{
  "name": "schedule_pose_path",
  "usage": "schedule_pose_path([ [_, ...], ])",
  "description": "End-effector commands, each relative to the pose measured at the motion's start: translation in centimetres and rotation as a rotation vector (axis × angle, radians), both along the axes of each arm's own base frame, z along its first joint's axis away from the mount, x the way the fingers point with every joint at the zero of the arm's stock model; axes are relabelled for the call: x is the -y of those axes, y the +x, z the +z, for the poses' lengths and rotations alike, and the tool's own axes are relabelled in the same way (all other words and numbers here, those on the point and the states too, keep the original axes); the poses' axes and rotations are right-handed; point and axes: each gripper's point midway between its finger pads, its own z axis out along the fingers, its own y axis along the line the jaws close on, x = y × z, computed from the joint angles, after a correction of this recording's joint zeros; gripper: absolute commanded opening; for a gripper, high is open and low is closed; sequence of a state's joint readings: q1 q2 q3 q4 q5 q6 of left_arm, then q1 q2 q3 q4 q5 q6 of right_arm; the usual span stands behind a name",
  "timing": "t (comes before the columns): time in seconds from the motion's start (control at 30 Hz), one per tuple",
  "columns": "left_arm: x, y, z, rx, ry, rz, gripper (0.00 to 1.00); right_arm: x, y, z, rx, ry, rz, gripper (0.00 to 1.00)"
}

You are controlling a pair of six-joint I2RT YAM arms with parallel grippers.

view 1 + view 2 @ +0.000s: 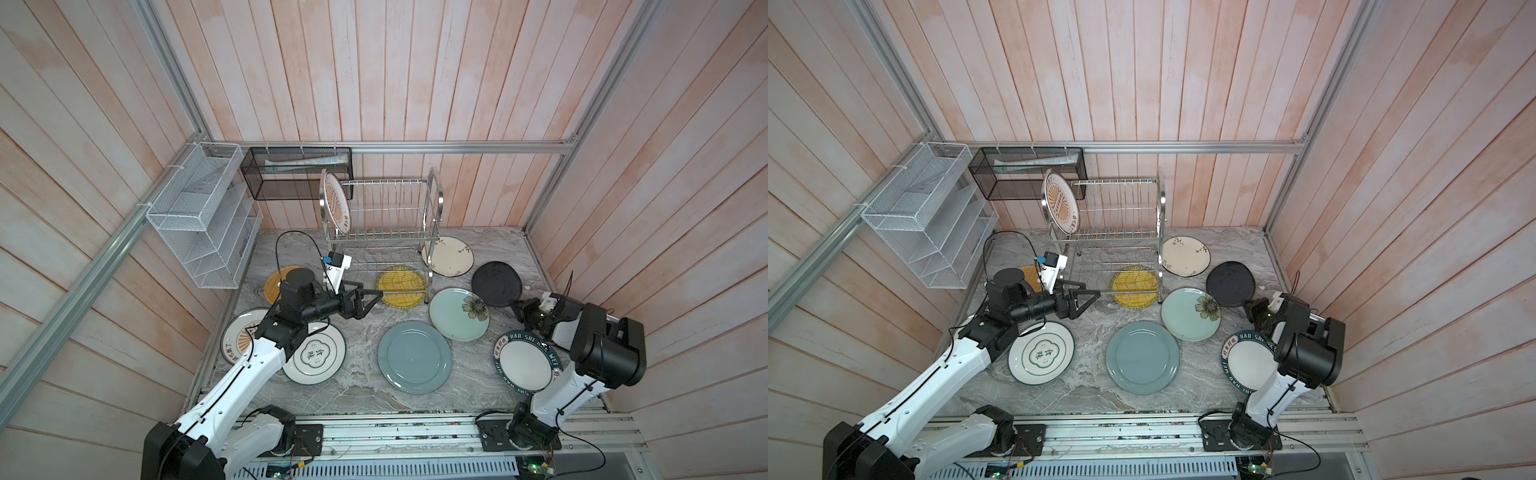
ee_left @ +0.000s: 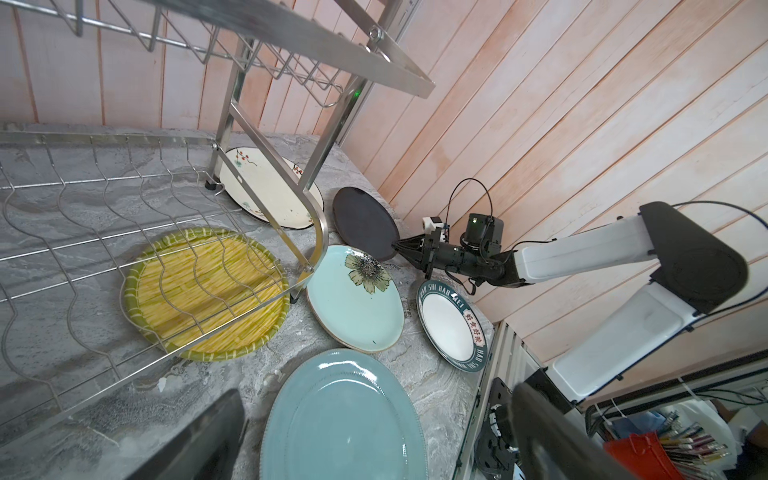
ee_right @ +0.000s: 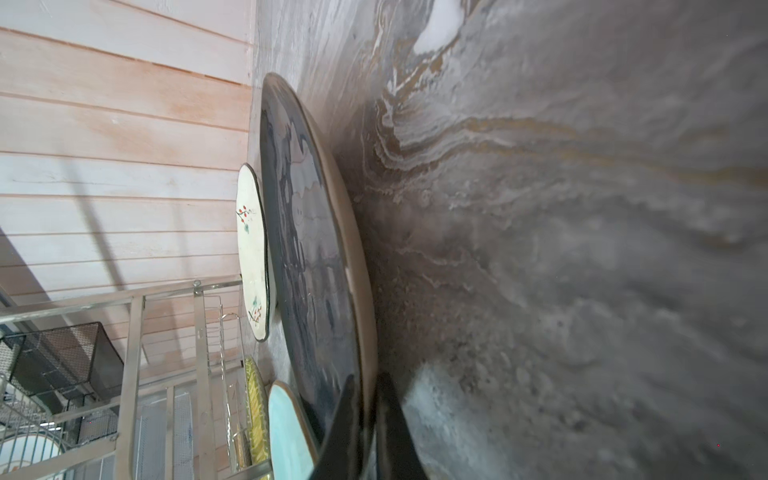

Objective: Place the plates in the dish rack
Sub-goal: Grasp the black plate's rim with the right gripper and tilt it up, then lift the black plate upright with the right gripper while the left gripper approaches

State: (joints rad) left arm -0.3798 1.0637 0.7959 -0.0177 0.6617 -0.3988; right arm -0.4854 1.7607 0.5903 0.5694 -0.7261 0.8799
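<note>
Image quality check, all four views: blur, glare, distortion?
Right wrist view: right gripper's fingers are dark blurs at the lens; black plate shows streaky reflections. Left wrist view: left gripper's fingers out of focus, grey-blue plate sharp. Both top views: sharp, evenly lit, wall planks fan outward from the wide lens.

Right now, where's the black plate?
Both top views show the black plate right of centre, beside the cream plate and flower plate, rim pinched by the right tool.

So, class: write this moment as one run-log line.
right claw shut on black plate rim | left claw open, empty | dish rack holds one sunburst plate
</note>
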Motion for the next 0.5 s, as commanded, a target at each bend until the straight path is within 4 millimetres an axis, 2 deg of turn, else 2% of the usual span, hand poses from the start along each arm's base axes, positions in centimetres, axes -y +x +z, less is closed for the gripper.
schedule_pose_path([
  [0.0, -0.5, 0.5, 0.0, 0.015, -0.016, 0.048, 1.0, 1.0, 1.9, 5.5, 0.188, -0.041, -0.017, 0.0],
  [0.33, -1.3, 1.0, -0.2, -0.007, -0.065, 0.128, 1.0, 1.1, 1.5, 10.0, 0.287, -0.027, -0.048, 0.0],
  [0.47, -1.0, 0.8, -0.6, -0.037, -0.121, 0.115, 1.0, 0.1, 0.5, 10.6, 0.282, 0.016, -0.043, 0.0],
])
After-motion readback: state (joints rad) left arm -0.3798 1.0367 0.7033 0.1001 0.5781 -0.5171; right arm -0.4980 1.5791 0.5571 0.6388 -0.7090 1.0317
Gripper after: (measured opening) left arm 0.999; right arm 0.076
